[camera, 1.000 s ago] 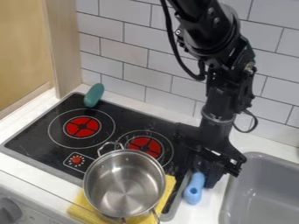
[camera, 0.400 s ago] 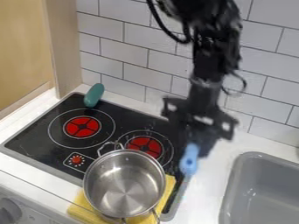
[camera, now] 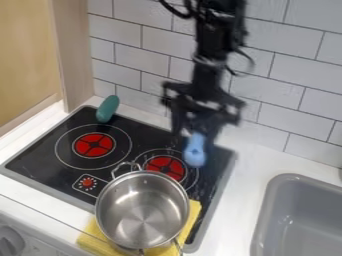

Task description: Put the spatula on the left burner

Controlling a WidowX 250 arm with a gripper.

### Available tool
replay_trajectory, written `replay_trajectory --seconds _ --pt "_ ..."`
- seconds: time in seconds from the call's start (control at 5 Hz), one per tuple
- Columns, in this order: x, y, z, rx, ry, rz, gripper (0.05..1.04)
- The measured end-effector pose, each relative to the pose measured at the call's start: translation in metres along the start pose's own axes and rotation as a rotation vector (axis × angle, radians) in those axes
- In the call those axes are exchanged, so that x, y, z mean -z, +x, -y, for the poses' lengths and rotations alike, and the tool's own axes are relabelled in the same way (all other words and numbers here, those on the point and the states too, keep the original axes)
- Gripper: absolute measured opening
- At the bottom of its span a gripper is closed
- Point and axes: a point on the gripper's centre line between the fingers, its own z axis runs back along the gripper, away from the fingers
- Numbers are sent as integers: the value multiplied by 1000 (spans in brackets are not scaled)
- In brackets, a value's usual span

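Observation:
Over the right rear part of the stove, my gripper (camera: pixel 194 134) is shut on the spatula (camera: pixel 194 150), whose light blue handle end hangs down from it. The rest of the spatula is hidden by the gripper. To the left lies the left burner (camera: pixel 93 145), a red disc with a dark cross inside a white ring, with nothing on it.
A steel pot (camera: pixel 142 209) stands at the stove's front right, over a yellow cloth (camera: pixel 93 238). Another red burner (camera: pixel 165 167) is just behind the pot. A green object (camera: pixel 107 109) lies at the back left corner. The grey sink (camera: pixel 298 220) is at right.
My gripper has moved up and to the left with the blue spatula, from the stove's right edge to above its rear right part. The pot and green object have stayed put.

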Motion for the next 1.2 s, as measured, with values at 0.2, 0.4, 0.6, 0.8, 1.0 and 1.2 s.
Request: replay_trajectory --seconds 0.2,0.4,0.6,0.8,1.0,1.2 --pt "0 1 -50 -71 -27 -33 600" --pt "6 -15 -100 -176 -36 -60 600" --pt "12 -14 -130 -209 -27 -23 600" --pt "38 -16 -144 -233 -31 -72 599" --pt "59 -14 -152 -248 -14 -84 600" --pt "65 -11 -164 -286 -2 -49 599"
